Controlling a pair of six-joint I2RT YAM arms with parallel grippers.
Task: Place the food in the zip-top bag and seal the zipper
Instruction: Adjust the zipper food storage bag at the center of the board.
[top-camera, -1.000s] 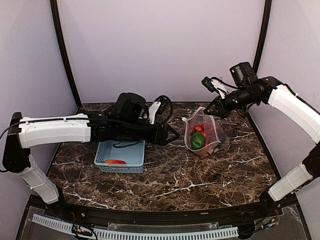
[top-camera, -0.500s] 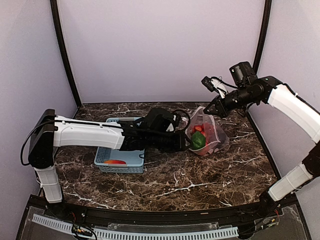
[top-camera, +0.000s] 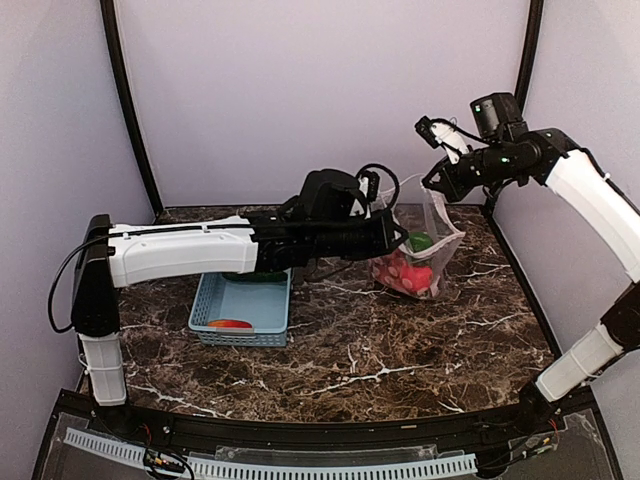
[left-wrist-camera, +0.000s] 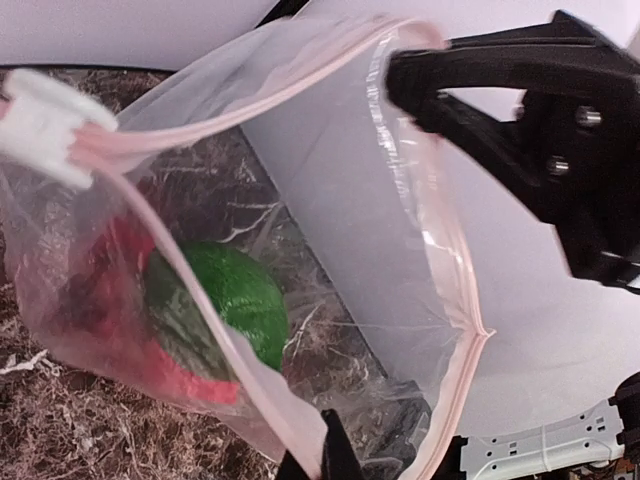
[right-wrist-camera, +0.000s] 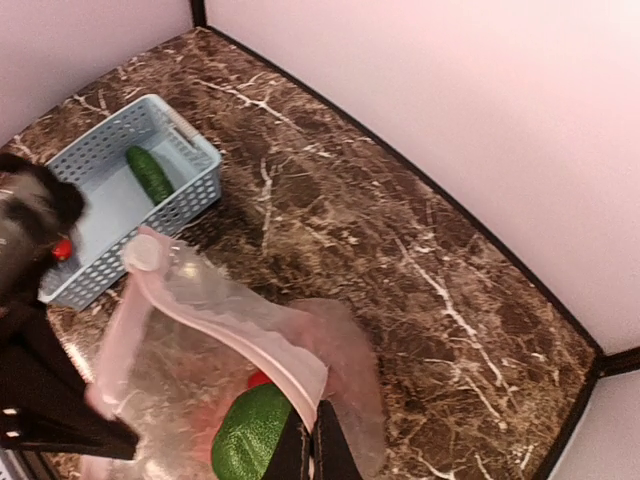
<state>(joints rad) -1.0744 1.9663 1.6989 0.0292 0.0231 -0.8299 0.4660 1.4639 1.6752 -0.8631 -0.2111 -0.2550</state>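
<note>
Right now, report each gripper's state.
Left gripper: closed on the zip-top bag rim.
Right gripper: closed on the bag's rim too.

The top camera looks down from behind; both wrist cameras sit close to the shared zip-top bag (left-wrist-camera: 330, 190).

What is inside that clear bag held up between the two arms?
Inside the zip-top bag a green avocado sits among red fruits. Anything beneath them is covered, and the crinkled plastic blurs the rest.
</note>
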